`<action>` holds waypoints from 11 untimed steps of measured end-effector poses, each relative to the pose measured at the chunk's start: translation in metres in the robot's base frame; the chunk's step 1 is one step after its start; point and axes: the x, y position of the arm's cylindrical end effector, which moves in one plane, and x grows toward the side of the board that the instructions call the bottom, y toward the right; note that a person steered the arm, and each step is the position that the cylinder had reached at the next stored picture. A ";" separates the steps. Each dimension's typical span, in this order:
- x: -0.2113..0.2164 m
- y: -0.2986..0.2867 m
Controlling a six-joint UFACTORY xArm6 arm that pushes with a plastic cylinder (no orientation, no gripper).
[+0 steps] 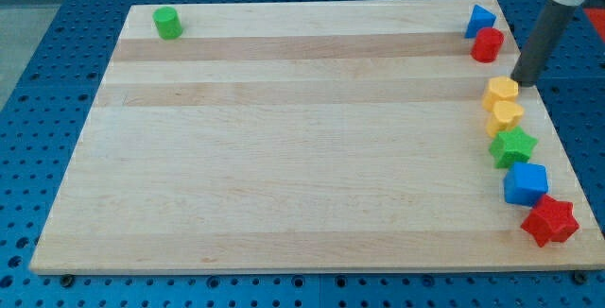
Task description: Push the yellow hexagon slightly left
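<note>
Two yellow blocks sit near the board's right edge, one touching the other. The upper one [501,90] looks like the yellow hexagon. The lower yellow block [507,114] is heart-shaped. My tip [524,83] is at the end of the dark rod that comes down from the view's top right. It stands just right of the upper yellow block, very close to it or touching it.
A green star [512,145], a blue cube [526,184] and a red star [549,220] continue the line below the yellow blocks. A blue triangle-like block [480,20] and a red block [488,43] sit at the top right. A green block [167,23] sits at the top left. The wooden board's right edge [558,138] is close by.
</note>
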 end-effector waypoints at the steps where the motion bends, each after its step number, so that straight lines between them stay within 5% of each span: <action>1: 0.014 0.005; 4: 0.062 0.007; 11: 0.037 -0.012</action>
